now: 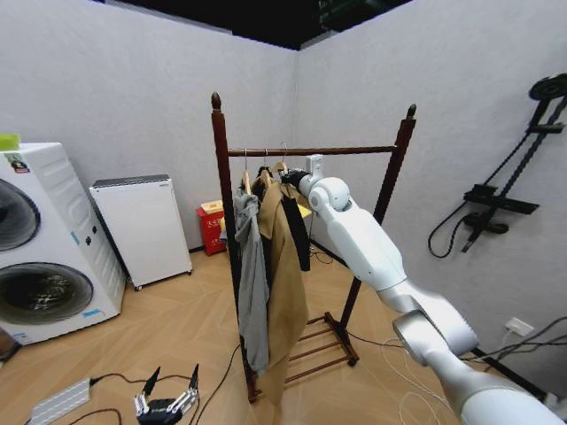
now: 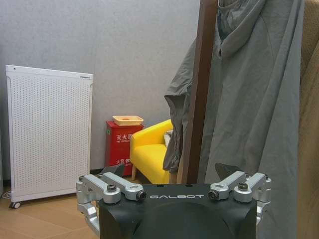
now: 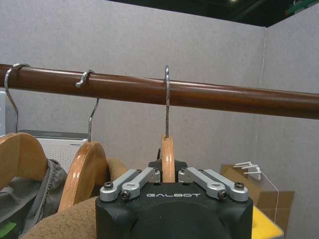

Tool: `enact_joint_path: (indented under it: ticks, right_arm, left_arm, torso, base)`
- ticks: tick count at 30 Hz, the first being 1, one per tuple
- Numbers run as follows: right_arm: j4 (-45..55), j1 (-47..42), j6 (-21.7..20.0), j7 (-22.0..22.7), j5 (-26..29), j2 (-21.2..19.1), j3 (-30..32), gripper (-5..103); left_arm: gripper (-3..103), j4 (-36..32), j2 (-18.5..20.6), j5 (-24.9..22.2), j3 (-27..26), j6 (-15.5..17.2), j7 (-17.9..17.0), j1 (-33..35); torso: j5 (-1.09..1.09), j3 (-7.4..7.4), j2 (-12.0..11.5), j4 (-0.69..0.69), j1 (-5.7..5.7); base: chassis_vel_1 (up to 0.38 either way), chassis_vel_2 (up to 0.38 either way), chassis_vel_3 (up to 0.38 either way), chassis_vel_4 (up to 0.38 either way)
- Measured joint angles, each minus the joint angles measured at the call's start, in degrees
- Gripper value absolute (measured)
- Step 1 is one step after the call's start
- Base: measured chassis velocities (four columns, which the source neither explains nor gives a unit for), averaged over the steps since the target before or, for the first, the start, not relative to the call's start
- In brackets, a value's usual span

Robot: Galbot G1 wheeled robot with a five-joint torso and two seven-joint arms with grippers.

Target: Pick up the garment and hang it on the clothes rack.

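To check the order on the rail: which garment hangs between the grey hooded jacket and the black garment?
The long tan coat hangs between the grey hooded jacket and the black garment, as the head view shows.

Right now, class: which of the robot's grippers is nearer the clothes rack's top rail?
The right gripper: it is up just below the top rail, closed on a hanger. The left gripper hangs lower, level with the hanging garments.

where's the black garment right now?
In the head view the garment hangs on the clothes rack, right of the tan coat. The right gripper is shut on its hanger.
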Motion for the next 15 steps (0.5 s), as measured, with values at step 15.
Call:
enact_joint_path:
  ticks: [15]
  right_arm:
    - [5.9,-5.4,5.1,0.0,4.4,-3.2,3.1,43]
  left_arm:
    - [100,0.0,0.0,0.0,0.0,0.0,0.0,0.0]
  torso:
    - [0.00,0.00,0.0,0.04,0.00]
  base:
    - [0.000,0.000,0.000,0.000]
